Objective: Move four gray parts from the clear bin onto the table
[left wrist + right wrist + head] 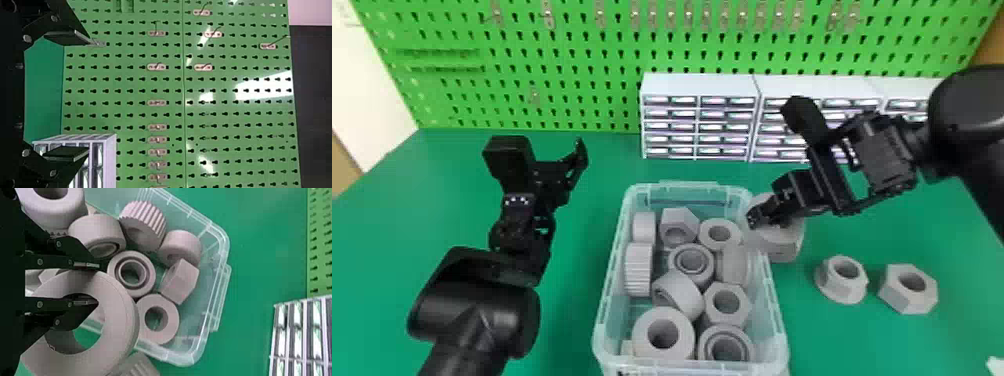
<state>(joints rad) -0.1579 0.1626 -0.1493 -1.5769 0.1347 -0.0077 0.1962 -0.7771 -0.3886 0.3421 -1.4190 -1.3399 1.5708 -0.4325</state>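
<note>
In the head view my right gripper (755, 218) is at the clear bin's right side, holding a thick gray ring (777, 241). The right wrist view has my right gripper (98, 284) shut on the wall of this ring (121, 317), one finger inside its hole, the other outside. Several gray parts (690, 261) lie in the clear bin (778, 305). On the table to its right sit a flanged nut (842, 287) and a hex nut (897, 294). My left gripper (543, 150) is parked left of the bin, open and holding nothing; its wrist view shows the gripper (90, 96) with fingers wide apart.
White drawer cabinets (699, 86) stand behind the bin, against a green pegboard (557, 65). A ribbed gray part (139, 367) lies just outside the bin, partly covered by the ring. A small white object (996, 366) is at the table's near right.
</note>
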